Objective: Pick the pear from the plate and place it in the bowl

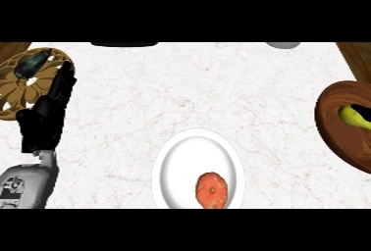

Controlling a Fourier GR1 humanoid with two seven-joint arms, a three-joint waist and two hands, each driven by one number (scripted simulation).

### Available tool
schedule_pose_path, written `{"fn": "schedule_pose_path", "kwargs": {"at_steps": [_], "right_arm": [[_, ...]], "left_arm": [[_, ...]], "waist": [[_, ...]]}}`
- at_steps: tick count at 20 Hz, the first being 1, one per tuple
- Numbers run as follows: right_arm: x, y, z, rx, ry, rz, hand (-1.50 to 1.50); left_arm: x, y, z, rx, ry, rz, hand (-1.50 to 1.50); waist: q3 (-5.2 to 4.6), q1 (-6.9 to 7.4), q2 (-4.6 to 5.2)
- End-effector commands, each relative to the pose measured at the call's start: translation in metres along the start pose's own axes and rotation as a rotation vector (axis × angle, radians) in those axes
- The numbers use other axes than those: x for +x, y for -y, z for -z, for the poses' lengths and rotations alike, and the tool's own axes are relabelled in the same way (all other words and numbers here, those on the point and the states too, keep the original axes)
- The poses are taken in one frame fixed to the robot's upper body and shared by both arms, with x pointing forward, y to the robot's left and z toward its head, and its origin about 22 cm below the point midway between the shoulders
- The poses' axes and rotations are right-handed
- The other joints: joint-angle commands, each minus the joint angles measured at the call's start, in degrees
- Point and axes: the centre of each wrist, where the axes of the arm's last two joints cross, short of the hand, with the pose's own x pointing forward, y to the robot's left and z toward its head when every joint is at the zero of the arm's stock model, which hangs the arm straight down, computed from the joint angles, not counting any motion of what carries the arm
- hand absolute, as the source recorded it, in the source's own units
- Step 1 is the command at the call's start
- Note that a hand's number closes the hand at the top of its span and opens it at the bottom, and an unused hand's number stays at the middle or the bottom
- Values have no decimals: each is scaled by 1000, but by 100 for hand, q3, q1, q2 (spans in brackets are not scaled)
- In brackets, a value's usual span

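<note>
A yellow-green pear (350,116) sits inside the dark wooden bowl (334,132) at the right edge. A black part of my right hand (366,113) shows right against the pear at the picture's edge; most of that hand is out of view. The white plate (177,166) lies at the lower middle and holds an orange-red round fruit (211,190). My left hand (45,117) rests open at the left, fingers straight and pointing up, far from both plate and bowl.
A patterned wooden plate (18,93) with a dark green object (30,65) on it lies at the far left, partly behind my left hand. A dark item (123,44) and a grey one (282,45) touch the counter's far edge.
</note>
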Motion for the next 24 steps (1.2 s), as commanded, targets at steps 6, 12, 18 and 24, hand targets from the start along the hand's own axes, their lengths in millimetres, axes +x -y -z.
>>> {"fn": "schedule_pose_path", "kwargs": {"at_steps": [6,12,18,24], "right_arm": [[-30,54,-11,17,-34,167,-150],[-66,98,-49,6,13,302,-150],[-82,152,-81,94,35,353,-150],[-88,149,-130,98,69,350,-150]], "left_arm": [[-8,-14,-5,20,-33,-11,0],[-9,1,-14,32,-20,7,0],[-8,8,-13,30,-18,-2,0],[-20,19,-11,31,-13,-1,0]], "waist": [[-24,-204,-77],[-20,-203,-68],[-18,-170,-49],[-16,-143,-35]]}}
